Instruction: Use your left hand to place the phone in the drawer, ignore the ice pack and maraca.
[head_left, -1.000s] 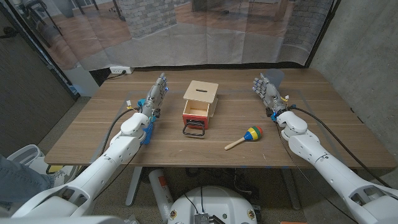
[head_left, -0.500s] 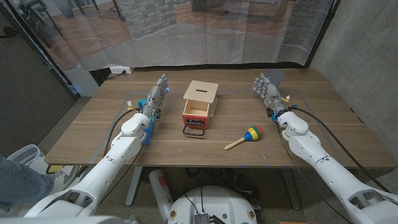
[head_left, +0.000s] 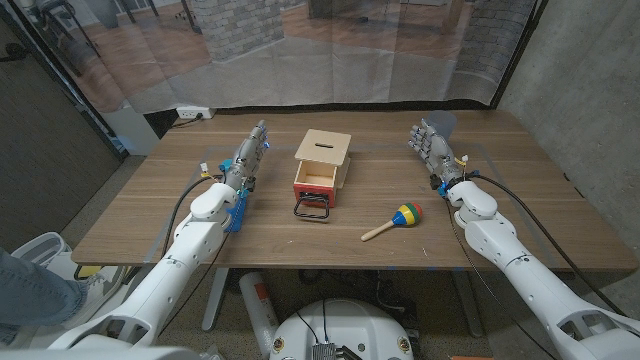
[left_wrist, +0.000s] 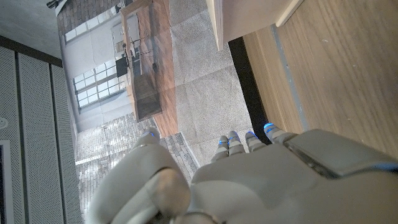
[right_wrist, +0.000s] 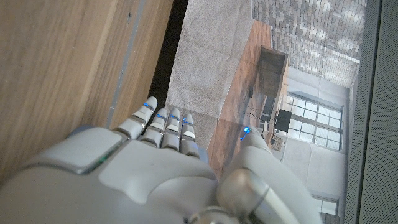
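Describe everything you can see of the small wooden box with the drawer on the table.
The wooden box stands upright near the middle of the table, between the two hands and touched by neither. It looks like pale wood, with a flat lid bearing a dark slot. Its red-framed drawer front faces the robot and looks open. A black wire handle lies on the table before it. The maraca lies apart.

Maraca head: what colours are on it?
The maraca head has green, yellow, blue and red bands on a plain wooden handle, clearest in the head view.

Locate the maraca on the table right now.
In the head view the maraca lies on the table's right half, between the drawer box and the right hand.
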